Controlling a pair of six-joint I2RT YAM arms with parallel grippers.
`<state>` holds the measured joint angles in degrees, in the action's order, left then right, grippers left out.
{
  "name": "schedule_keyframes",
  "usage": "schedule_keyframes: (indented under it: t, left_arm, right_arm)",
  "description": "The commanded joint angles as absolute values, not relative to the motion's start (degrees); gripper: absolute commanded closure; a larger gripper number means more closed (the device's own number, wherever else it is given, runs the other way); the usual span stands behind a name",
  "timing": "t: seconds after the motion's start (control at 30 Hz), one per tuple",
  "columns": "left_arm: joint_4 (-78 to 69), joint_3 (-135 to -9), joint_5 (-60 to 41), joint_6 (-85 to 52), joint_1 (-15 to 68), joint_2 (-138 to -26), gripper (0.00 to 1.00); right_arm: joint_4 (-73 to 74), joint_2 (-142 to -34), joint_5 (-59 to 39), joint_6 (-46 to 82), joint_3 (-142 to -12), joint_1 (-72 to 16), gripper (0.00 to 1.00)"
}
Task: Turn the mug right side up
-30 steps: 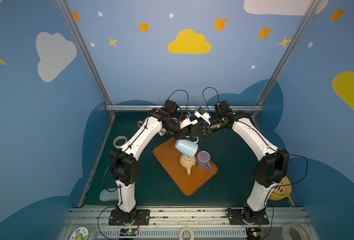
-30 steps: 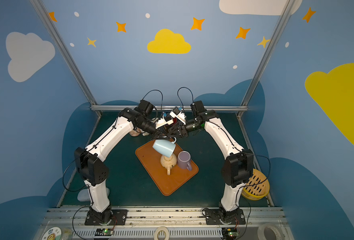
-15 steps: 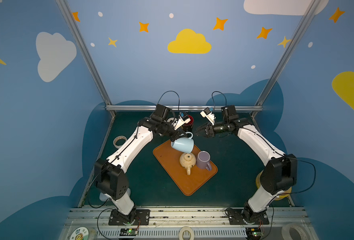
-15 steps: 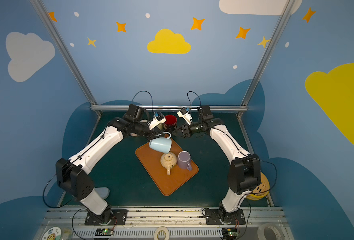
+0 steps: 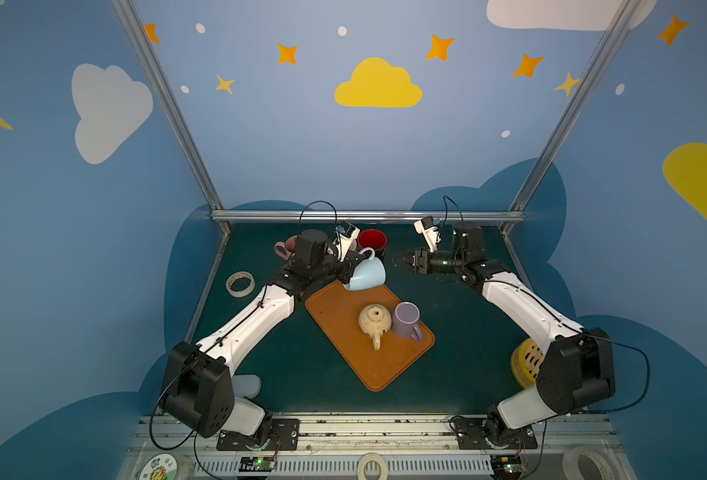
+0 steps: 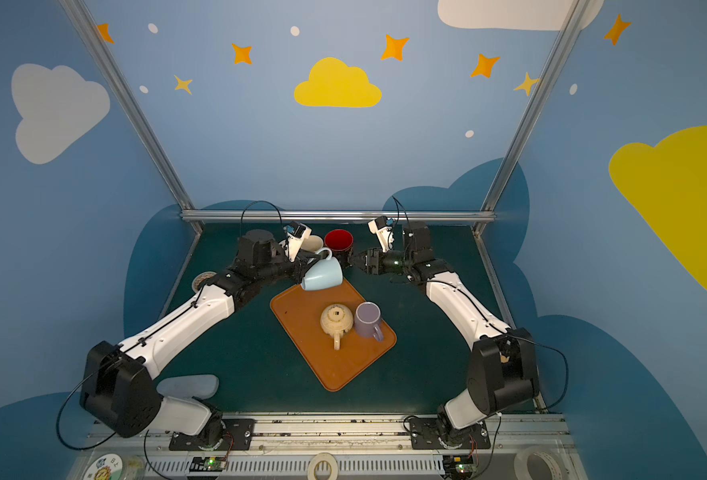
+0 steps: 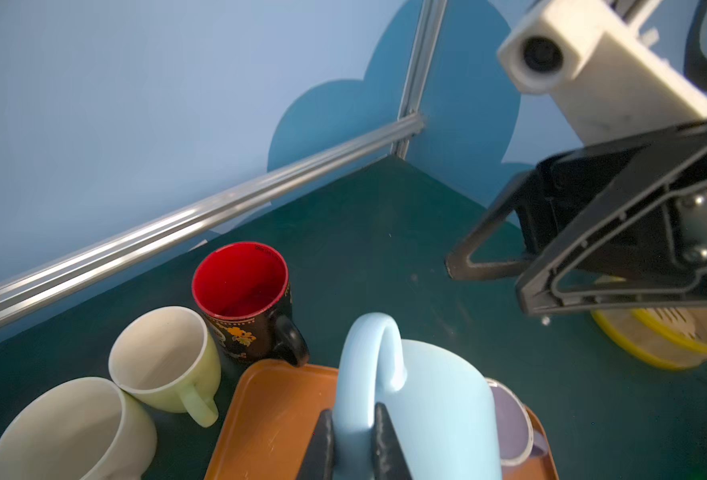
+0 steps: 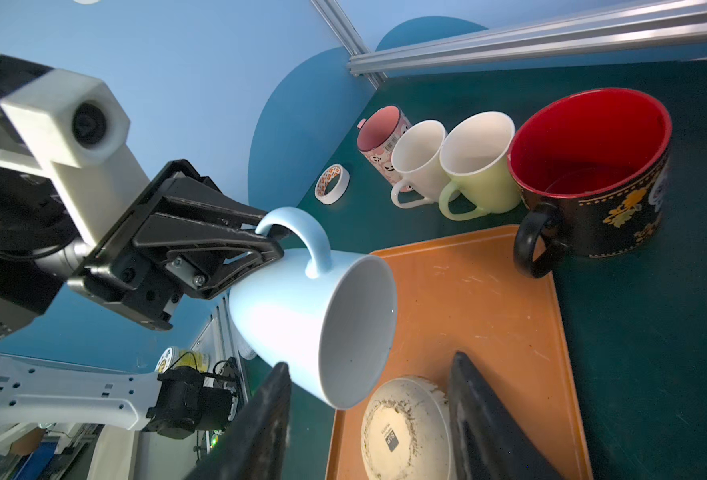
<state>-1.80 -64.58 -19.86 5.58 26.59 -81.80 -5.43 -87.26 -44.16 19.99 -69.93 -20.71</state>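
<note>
The left fingers (image 7: 323, 440) are clamped on the handle of the blue mug (image 5: 366, 272). It hangs over the 12 o'clock corner of the tray (image 5: 335, 320), tipped on its side with the handle uppermost and its mouth facing the right wrist camera. Whether its low rim touches the tray I cannot tell. A handle pinch probably suits the turn, since the body swings free and the wrist can roll it upright. The right fingers (image 8: 484, 428) stand apart and empty at 3 o'clock of the mug, near but not touching. Room is tight at 12 o'clock, where the red mug (image 5: 371, 240) stands just behind. At 6 o'clock the teapot (image 5: 374, 320) and purple mug (image 5: 406, 320) fill mid-tray. The bare tray corner beneath looks the likeliest landing spot, with its raised edge to clear.
</note>
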Motion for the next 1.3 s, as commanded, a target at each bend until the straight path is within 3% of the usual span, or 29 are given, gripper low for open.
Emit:
schedule_keyframes:
  t: [0.0,0.5,0.63,0.73,0.83,0.9,1.0,1.27]
  left_arm:
    - [-15.77,-62.01,-12.6,-1.29,27.95,-77.97,0.97]
    - [-43.39,-38.62,-0.89,-9.96,28.09,-68.69,0.97]
    - [-44.96,-37.44,-1.76,-9.5,28.38,-68.82,0.97]
    - [-43.71,-38.45,-4.69,-6.85,28.49,-69.08,0.97]
    - [-40.0,-41.28,-10.83,-4.86,28.5,-69.27,0.97]
    - [-38.24,-42.71,-15.64,-4.9,28.16,-68.29,0.97]
    - [-35.07,-44.65,-22.72,-7.5,26.69,-66.94,0.97]
    - [-33.84,-44.15,-26.82,-11.03,25.24,-63.46,0.97]
  right_arm:
    - [-2.63,-84.92,-42.12,24.3,-68.85,-20.74,0.45]
    - [-5.06,-83.32,-40.14,25.12,-69.46,-25.64,0.47]
    - [-8.39,-84.94,-37.69,26.85,-73.62,-28.39,0.57]
    - [-10.62,-86.59,-36.8,25.87,-77.32,-31.05,0.57]
    - [-17.91,-88.8,-33.56,16.32,-83.2,-34.22,0.56]
    - [-21.88,-90.07,-37.42,8.76,-86.17,-34.3,0.63]
    - [-26.61,-90.31,-44.9,-0.54,-89.49,-31.5,0.62]
    - [-34.83,-94.73,-66.8,-9.86,-101.21,-21.61,0.64]
